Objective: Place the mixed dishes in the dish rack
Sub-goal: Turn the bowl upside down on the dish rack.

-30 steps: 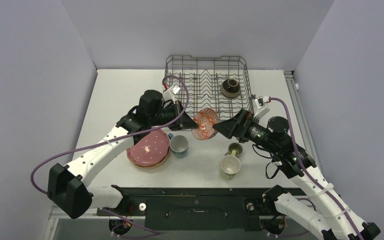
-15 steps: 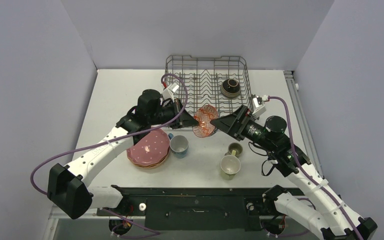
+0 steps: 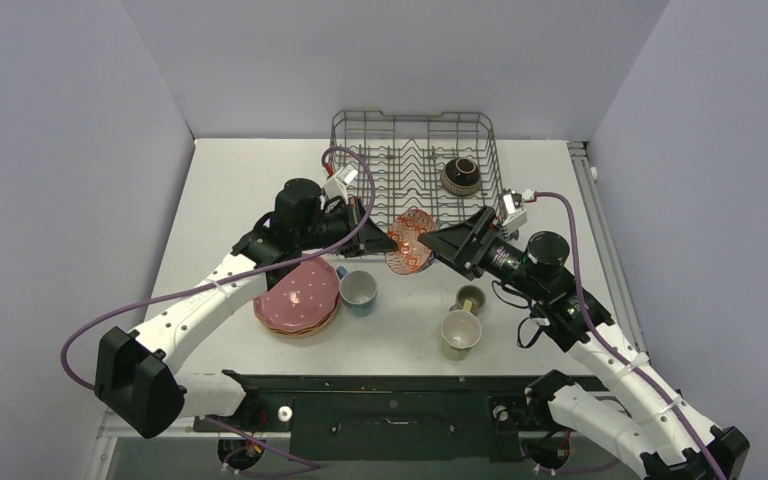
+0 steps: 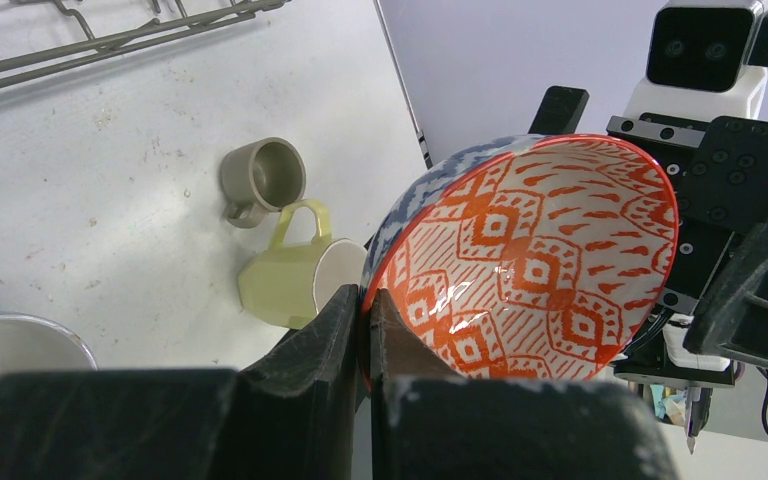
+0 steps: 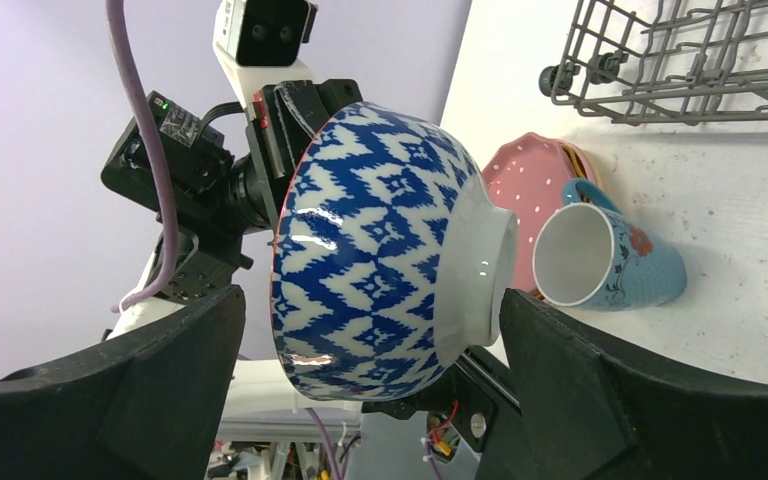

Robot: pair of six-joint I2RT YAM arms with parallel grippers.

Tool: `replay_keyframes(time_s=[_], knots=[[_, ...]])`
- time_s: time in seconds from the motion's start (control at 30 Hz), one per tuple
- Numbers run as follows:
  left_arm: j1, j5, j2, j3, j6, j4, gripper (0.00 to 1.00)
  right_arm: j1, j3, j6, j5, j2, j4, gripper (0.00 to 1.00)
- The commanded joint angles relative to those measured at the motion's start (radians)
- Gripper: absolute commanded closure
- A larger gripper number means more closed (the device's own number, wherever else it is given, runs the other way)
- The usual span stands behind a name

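The blue-white patterned bowl point(image 3: 410, 243), red-orange inside, hangs tilted on its side above the table in front of the dish rack point(image 3: 412, 114). My left gripper point(image 3: 385, 240) is shut on its rim, which shows in the left wrist view point(image 4: 368, 310) with the bowl point(image 4: 540, 260). My right gripper point(image 3: 440, 246) is open, and its fingers point(image 5: 580, 380) straddle the bowl point(image 5: 380, 240) without touching it. A dark-brown bowl point(image 3: 460, 176) sits in the rack. The pink dotted plate point(image 3: 298, 297) tops a stack at the left.
A light-blue mug point(image 3: 358, 290) lies beside the plate stack. A small olive mug point(image 3: 470, 298) and a pale-yellow mug point(image 3: 459, 333) stand at the front right. The rack's near wall point(image 5: 680, 60) is just behind the bowl.
My right gripper has moved up and left, so its open fingers now reach around the bowl. My left gripper has turned the bowl a little more on edge.
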Motion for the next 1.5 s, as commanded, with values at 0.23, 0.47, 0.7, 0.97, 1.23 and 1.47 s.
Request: replay_keyframes(time_s=[0.23,0.47,0.7,0.97,1.23,1.47], knots=[[0.008,0.012,-0.046,0.017,0.001,0.08,1.0,-0.002,-0.006,0.033,-0.002,0.007,0.098,0.11],[0.008,-0.009,-0.042,0.026,0.019,0.049,1.0,0.0,-0.009,0.034,-0.002,0.013,0.088,0.16],[0.006,-0.026,-0.037,0.038,0.036,0.021,1.0,0.01,-0.01,0.04,-0.002,0.023,0.094,0.22],[0.002,-0.052,-0.035,0.061,0.064,-0.035,1.0,0.021,-0.013,0.045,0.0,0.036,0.1,0.44],[-0.001,-0.048,-0.03,0.062,0.067,-0.039,1.0,0.026,0.008,0.037,0.007,0.047,0.083,1.0],[-0.001,-0.049,-0.034,0.063,0.068,-0.052,1.0,0.027,0.029,0.011,0.022,0.041,0.064,1.0]])
